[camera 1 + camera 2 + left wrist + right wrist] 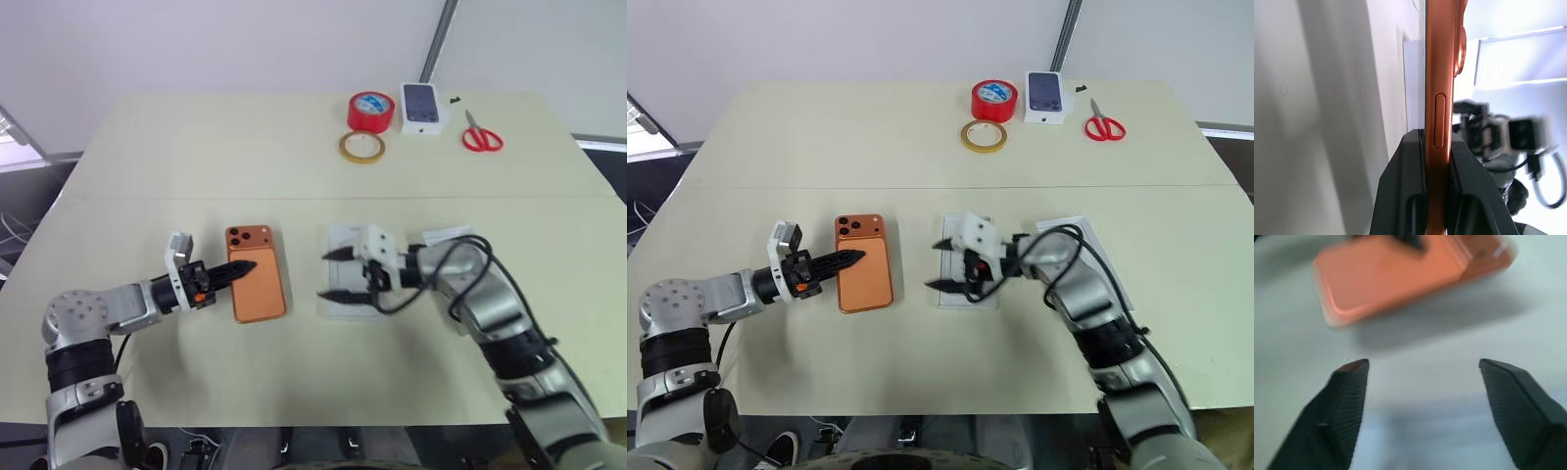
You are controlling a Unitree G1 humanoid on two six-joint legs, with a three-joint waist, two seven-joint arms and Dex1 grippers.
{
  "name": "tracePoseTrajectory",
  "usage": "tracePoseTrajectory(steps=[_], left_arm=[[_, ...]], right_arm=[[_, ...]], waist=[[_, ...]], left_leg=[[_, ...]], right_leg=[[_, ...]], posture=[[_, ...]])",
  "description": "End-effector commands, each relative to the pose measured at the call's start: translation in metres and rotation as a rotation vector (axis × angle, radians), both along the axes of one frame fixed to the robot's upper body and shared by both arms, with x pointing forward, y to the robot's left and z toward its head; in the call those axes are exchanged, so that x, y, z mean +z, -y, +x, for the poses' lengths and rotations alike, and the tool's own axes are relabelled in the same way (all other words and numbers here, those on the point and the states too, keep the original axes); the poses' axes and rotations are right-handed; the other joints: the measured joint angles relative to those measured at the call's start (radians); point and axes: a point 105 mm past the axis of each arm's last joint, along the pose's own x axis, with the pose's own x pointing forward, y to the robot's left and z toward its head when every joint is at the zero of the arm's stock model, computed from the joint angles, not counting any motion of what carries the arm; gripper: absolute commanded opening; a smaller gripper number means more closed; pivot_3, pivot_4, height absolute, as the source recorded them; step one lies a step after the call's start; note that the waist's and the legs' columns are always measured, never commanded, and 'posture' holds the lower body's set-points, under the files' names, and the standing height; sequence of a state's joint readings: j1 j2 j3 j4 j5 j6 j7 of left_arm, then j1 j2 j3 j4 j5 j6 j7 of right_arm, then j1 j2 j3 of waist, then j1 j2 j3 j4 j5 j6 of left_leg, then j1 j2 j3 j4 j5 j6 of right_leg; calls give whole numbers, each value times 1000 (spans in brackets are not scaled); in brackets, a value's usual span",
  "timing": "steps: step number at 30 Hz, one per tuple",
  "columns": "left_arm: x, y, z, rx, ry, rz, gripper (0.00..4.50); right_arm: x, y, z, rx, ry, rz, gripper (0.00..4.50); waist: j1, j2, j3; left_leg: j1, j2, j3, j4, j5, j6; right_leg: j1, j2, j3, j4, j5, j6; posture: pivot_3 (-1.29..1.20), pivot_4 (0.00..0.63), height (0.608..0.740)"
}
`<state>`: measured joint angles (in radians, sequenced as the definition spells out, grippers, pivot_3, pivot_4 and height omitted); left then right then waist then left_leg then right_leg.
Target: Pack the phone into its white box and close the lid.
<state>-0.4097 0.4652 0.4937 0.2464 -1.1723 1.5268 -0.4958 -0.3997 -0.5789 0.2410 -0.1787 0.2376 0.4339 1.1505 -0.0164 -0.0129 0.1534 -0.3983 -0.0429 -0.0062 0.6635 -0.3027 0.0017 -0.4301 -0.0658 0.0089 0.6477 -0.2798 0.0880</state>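
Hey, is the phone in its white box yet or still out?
Out. The phone is clamped in the left tool, apart from the white box.

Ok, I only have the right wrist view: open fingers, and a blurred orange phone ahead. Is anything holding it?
Observer: Yes, the left hand is shut on the phone, gripping its long edge.
Operator: What's under the right hand?
Observer: The right hand hovers open over the white box.
Operator: Anything else out there?
Observer: At the far end of the table lie a red tape roll, a tan tape ring and red scissors.
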Motion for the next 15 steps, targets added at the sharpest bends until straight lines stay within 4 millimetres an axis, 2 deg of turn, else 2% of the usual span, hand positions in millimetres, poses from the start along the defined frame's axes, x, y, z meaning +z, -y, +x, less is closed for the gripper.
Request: tracePoseTrajectory(steps=[1, 3, 4, 6, 8, 15], left_arm=[[20, 4, 3, -22, 82, -14, 0], [22, 4, 5, -19, 90, -9, 0], [23, 5, 6, -19, 93, -9, 0], [23, 7, 8, -23, 94, -7, 0], [23, 10, 8, -32, 93, -5, 0], [23, 15, 9, -54, 87, 3, 0]], right_arm=[[16, 9, -16, 40, 89, -16, 3472], [11, 16, -24, 48, 112, -51, 3472], [10, 19, -27, 38, 107, -50, 3247], [6, 24, -33, 28, 113, -62, 2615], [3, 27, -36, 15, 140, -78, 1730], [-15, 34, -32, -29, 208, -142, 1730]], waist=[[0, 0, 0], [6, -1, 1], [6, -1, 1], [7, -3, 2], [8, -3, 2], [8, -4, 2]], left_leg=[[0, 0, 0, 0, 0, 0], [0, 0, 0, 0, 1, -1], [0, 0, 0, 0, 1, -2], [1, 0, 0, 1, 1, -1], [2, 0, 0, 1, -1, 3], [5, 1, -1, 2, -1, 2]], right_leg=[[0, 0, 0, 0, 0, 0], [0, 0, 0, 0, 0, 0], [1, 0, 0, 0, 0, 0], [2, 0, 0, 0, 0, 0], [3, 0, 0, 1, 1, -1], [4, 0, 0, 3, 1, -1]], posture=[[0, 150, 740], [0, 150, 740], [0, 150, 740], [0, 150, 740], [0, 150, 740], [0, 150, 740]])
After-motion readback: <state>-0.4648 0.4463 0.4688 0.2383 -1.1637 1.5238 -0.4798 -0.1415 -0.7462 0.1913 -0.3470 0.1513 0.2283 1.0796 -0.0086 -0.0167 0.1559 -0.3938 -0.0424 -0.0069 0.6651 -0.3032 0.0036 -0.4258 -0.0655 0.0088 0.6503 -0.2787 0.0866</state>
